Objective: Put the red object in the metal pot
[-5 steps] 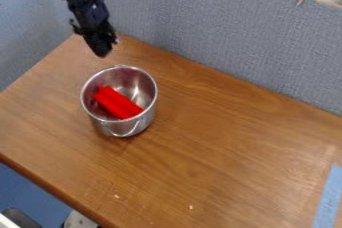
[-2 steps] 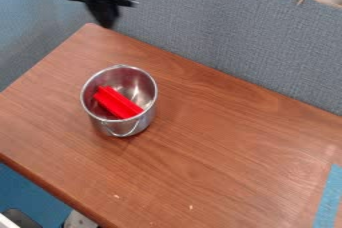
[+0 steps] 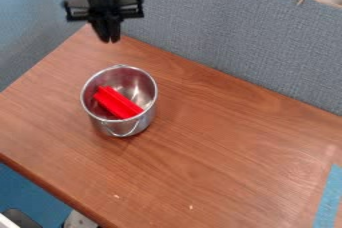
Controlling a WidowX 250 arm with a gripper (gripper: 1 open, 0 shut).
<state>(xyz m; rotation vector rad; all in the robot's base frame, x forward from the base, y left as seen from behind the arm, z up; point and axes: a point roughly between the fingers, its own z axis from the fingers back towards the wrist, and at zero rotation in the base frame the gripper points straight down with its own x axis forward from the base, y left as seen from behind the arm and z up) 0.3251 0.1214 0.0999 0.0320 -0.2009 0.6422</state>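
Observation:
The red object [image 3: 114,102] lies slanted inside the metal pot [image 3: 135,121], which stands upright on the left half of the wooden table [image 3: 234,157]. My gripper [image 3: 106,34] hangs in the air above the table's back left corner, well behind and above the pot and touching nothing. It points downward and holds nothing. Its dark fingers blend together, so I cannot make out whether they stand apart.
A grey-blue panel wall [image 3: 227,27] rises right behind the table's back edge, close to the gripper. The table's front edge runs diagonally at the lower left, with a drop to the floor beyond it.
The gripper has risen from beside the pot's back left rim and moved toward the wall, turning about its own axis. The red object stays in the pot.

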